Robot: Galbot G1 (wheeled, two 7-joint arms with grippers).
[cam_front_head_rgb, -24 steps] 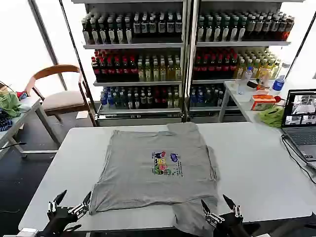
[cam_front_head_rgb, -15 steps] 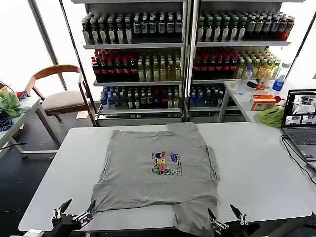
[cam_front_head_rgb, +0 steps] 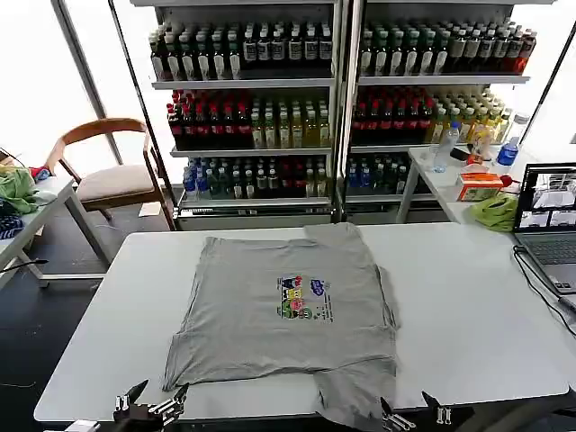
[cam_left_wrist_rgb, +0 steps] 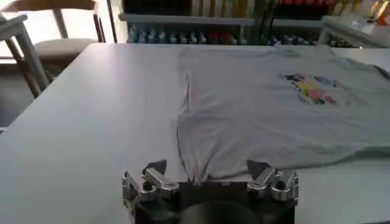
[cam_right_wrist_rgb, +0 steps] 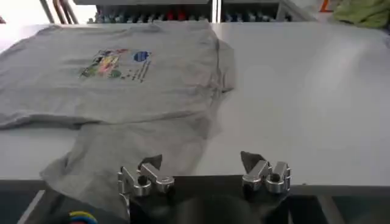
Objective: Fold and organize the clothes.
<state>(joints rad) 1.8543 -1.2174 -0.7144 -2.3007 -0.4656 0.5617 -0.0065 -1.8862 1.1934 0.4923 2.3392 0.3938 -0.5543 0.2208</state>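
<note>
Shirt (cam_front_head_rgb: 283, 310) lies spread flat, print up, across the middle of the desk (cam_front_head_rgb: 468, 315), its folded-under section draped over the near edge at lower centre of the head view. It appears to be the printed T-shirt, partly folded: side edges are turned in and one sleeve lies on the desk at centre right.

Left pincer (cam_front_head_rgb: 151, 402) sits at the lower left of the frame, jaws spread and empty, just off the shirt's near-left corner. Right pincer (cam_front_head_rgb: 411, 409) sits at the lower right edge, likewise spread and empty, beside the hanging section.

Change noted: both pincers have dropped lower and back toward the near edge compared with a moment ago; the shirt has not shifted. Judgement: both arms are withdrawing after a release, or resetting before gripping the near hem for the next fold.
</note>
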